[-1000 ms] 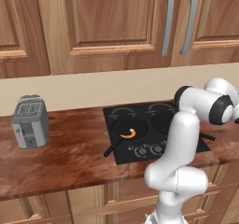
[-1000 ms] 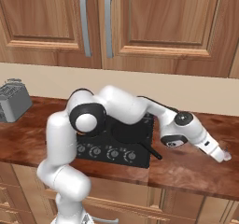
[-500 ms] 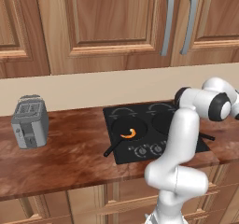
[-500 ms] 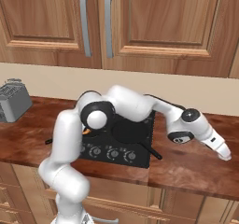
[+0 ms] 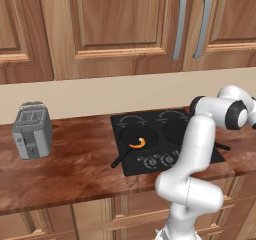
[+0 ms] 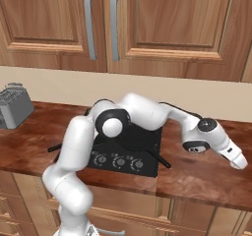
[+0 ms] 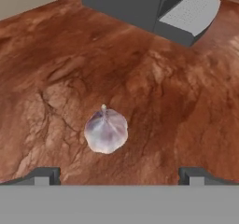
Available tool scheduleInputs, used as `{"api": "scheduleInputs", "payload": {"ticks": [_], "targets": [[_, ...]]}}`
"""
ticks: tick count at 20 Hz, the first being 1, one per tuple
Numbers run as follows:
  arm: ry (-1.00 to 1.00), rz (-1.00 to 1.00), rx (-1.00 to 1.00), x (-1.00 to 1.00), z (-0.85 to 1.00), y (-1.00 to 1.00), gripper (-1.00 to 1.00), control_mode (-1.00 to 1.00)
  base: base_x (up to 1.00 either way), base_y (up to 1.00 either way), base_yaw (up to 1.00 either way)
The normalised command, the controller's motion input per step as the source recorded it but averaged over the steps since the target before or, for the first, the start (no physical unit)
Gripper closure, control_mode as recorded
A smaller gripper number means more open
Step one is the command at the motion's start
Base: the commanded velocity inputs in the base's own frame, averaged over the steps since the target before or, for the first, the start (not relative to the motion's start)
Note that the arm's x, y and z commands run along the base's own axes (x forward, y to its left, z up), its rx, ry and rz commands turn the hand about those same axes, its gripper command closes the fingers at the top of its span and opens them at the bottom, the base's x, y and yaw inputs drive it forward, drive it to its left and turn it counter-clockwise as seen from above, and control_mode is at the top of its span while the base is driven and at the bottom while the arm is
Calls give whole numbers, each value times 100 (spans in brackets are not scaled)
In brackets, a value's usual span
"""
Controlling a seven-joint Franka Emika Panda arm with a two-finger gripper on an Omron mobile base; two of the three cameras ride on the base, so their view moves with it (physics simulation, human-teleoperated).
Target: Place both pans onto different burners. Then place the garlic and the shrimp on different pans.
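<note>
Over on the reddish-brown marbled wooden counter (image 7: 154, 101): a small pale, purple-tinged garlic bulb (image 7: 106, 130), sitting upright with its stubby tip up. Just past the two dark finger tips (image 7: 44, 175) of the two-finger gripper (image 7: 119, 176), roughly centred between them, untouched. Jaws spread wide apart, nothing held. Beyond the bulb, at the far edge of the hand view, a dark grey boxy appliance with a lighter grey panel (image 7: 154, 6), too cropped to name.

From the right base view: white arm stretched far out to its right, the gripper (image 6: 238, 161) angled down over bare counter (image 6: 197, 176) well clear of the flat black glass cooktop (image 6: 142, 141).

Back at the cooktop (image 5: 165, 139), left base view: a round matte black frying pan with a long thin handle (image 5: 134, 138) resting on the near-left burner, handle pointing toward the counter's front edge. Inside it, a tiny curled orange shrimp (image 5: 138, 143), near the pan's middle. A second black frying pan (image 5: 176, 131) seated on the near-right burner, partly hidden behind the arm, its handle (image 5: 222, 146) poking out to the right. Two far burners of thin grey rings (image 5: 132, 119) bare behind the pans.

Far left on the counter, well apart from the cooktop: a silver two-slot toaster (image 5: 32, 130). Above everything, brown wooden cabinet doors with grey bar handles (image 5: 179, 28).
</note>
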Motion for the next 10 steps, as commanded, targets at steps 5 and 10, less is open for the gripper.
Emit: {"api": "scheduleInputs", "payload": {"ticks": [5, 10], "targets": [[0, 0, 0, 5, -17, -9, -100, -100, 0, 0, 0], [0, 0, 1, 12, -15, -9, -100, -100, 0, 0, 0]]}}
